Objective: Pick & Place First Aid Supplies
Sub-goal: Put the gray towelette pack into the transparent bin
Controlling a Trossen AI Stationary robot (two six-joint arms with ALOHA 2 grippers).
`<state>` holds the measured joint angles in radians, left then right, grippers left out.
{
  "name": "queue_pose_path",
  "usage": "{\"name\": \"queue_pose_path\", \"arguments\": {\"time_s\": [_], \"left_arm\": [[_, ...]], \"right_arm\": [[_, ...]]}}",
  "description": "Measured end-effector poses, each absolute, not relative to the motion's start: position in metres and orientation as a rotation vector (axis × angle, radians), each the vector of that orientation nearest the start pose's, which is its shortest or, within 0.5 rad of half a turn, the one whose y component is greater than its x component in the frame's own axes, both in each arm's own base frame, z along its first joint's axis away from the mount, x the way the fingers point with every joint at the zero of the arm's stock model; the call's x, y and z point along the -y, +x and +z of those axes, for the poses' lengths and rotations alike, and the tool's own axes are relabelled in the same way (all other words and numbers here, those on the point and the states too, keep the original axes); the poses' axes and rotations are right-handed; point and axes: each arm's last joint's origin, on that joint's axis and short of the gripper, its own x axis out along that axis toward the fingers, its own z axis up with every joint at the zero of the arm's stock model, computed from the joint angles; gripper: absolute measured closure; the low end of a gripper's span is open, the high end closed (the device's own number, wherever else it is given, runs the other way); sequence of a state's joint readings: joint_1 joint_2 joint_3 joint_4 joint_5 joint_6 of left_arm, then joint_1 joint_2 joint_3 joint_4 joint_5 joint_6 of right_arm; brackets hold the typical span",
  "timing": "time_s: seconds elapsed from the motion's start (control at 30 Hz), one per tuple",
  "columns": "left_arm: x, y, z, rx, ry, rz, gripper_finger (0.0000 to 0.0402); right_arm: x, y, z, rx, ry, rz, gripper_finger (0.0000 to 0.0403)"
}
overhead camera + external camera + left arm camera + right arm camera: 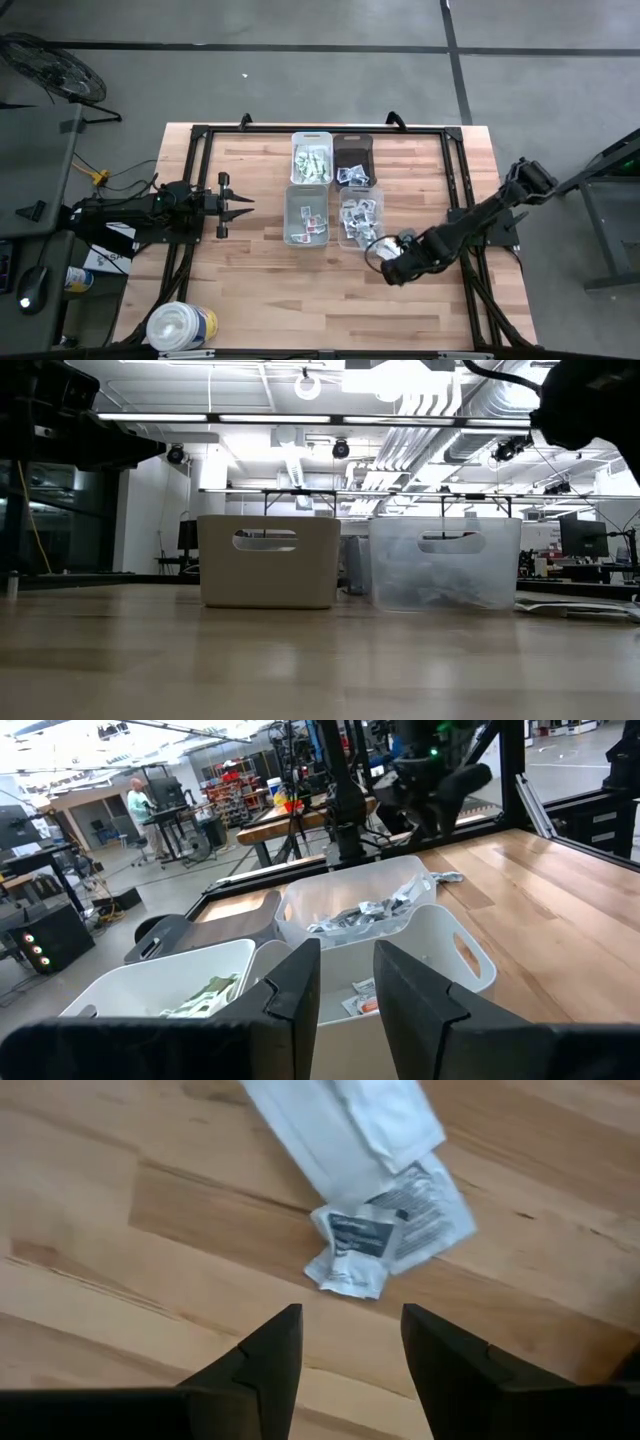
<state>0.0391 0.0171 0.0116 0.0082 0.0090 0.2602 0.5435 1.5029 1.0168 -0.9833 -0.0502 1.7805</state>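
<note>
Wooden counter carries four bins; the clear bin and white bin hold packets. Right gripper hovers released over loose packets; left gripper is released too.

Four small rectangular plastic bins stand together on the light wooden table. A big white round tub stands near its corner.

grey concrete floor, bright ceiling lights, distant workbenches.
</note>
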Motion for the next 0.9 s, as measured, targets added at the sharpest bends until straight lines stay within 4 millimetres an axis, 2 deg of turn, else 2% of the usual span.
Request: {"name": "queue_pose_path", "arguments": {"time_s": [0.27, 0.63, 0.9], "left_arm": [[-0.004, 0.098, 0.167, -0.001, 0.26, 0.03, 0.0305], [-0.004, 0.098, 0.167, -0.001, 0.26, 0.03, 0.0305], [-0.004, 0.098, 0.167, -0.001, 0.26, 0.03, 0.0305]], "right_arm": [[-0.147, 0.229, 0.191, -1.302, 0.998, -0.85, 0.0238], [-0.155, 0.238, 0.156, -1.37, 0.884, -0.899, 0.0238], [-0.155, 0.24, 0.146, -1.369, 0.853, -0.928, 0.0245]]}}
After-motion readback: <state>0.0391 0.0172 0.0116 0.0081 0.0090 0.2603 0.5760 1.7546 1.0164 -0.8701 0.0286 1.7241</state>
